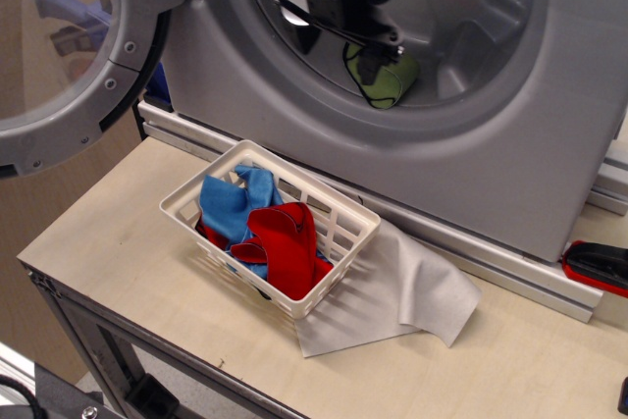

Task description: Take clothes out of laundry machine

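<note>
The gripper (339, 46) is inside the washer (510, 164) at the table's back edge, fingers spread wide over the green cloth (385, 78). The cloth lies in the drum, not grabbed yet. Grabbing and lifting out are left.

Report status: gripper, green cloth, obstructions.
Gripper inside washer drum, jaws wide open. Green cloth lying in drum, one finger over it. Door open, nothing blocking.

Robot lab mock-up — washer (510, 144) on aluminium rails (491, 267), plywood bench (128, 242)
</note>
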`<action>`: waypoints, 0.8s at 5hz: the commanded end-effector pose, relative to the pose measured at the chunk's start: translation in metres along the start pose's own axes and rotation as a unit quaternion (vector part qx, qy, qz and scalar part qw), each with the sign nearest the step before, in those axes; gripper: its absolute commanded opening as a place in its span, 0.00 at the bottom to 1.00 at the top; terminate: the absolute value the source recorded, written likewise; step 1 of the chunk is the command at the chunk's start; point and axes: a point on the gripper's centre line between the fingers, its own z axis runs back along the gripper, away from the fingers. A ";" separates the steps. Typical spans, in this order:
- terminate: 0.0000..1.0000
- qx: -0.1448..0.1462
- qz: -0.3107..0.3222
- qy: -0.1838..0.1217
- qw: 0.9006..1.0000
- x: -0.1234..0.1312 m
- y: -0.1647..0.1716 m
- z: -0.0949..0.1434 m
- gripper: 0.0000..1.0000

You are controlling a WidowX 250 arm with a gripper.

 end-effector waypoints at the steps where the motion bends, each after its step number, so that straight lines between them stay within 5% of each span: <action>1: 0.00 -0.022 -0.006 -0.052 0.998 0.028 0.002 -0.007 1.00; 2: 0.00 -0.016 -0.001 -0.076 0.997 0.029 0.002 -0.023 1.00; 4: 0.00 -0.019 0.030 -0.061 0.997 0.020 -0.001 -0.048 1.00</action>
